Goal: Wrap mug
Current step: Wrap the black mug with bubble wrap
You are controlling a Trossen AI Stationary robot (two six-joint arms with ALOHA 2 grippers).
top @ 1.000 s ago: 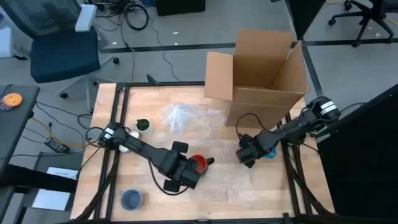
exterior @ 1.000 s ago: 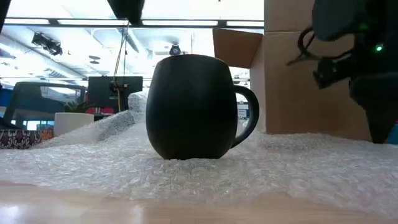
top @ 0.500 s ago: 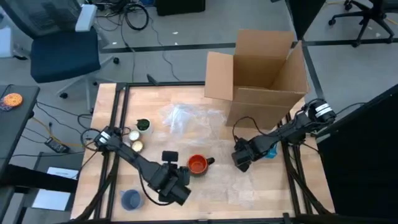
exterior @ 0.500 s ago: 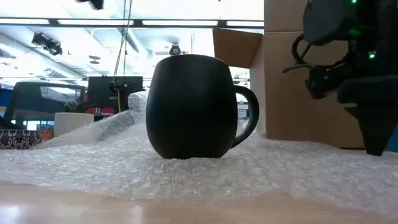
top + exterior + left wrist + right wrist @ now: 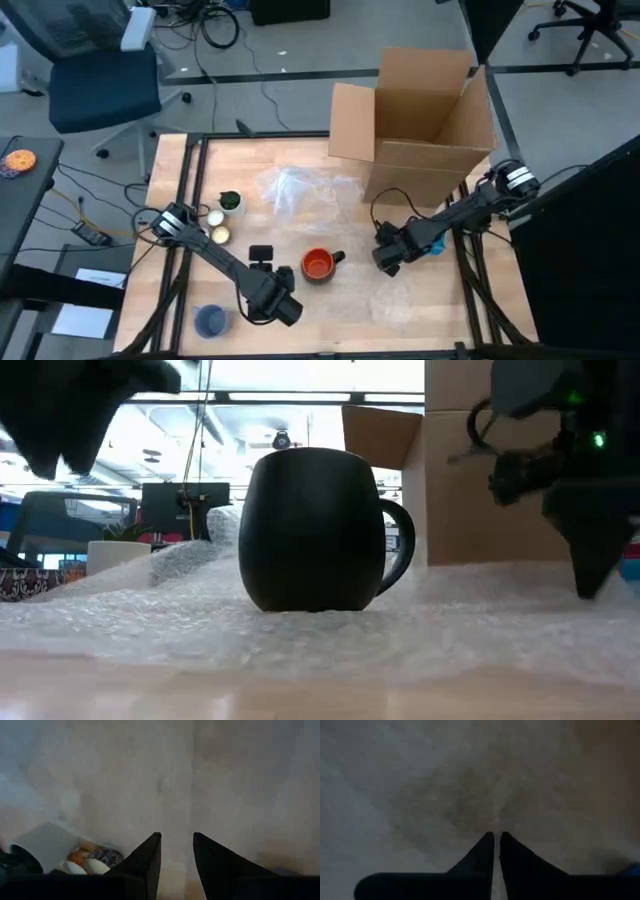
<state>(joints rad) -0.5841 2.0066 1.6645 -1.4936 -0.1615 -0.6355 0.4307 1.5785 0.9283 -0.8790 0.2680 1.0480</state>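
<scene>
A dark mug (image 5: 318,265) with an orange inside stands upright by its base on a clear sheet of bubble wrap (image 5: 400,300) spread over the wooden table; its handle (image 5: 338,258) points right. In the low view the mug (image 5: 312,530) stands mid-picture. My right gripper (image 5: 385,262) is down on the wrap to the right of the mug, shut; its tips (image 5: 590,588) meet the sheet. My left gripper (image 5: 278,308) hovers open, near and left of the mug, with nothing between its fingers (image 5: 150,855). My right gripper comes from above, slanting down, and its fingers (image 5: 487,847) are shut on the bubble wrap (image 5: 470,795) right of the mug. The fingertips hide the pinched spot; one layer or several, I cannot tell. The sheet lies on the table around them.
An open cardboard box (image 5: 425,110) stands at the far right. Small pots (image 5: 218,218) sit at the left and a blue cup (image 5: 210,320) at the near left. The wrap bunches up (image 5: 290,185) behind the mug. A blue object (image 5: 432,247) lies by the right arm.
My left gripper has drawn back from beside the mug toward the table's near left. My right gripper has sunk onto the wrap, a little toward the mug, and shut there. The wrap's surface has shifted, and the mug with it slightly.
</scene>
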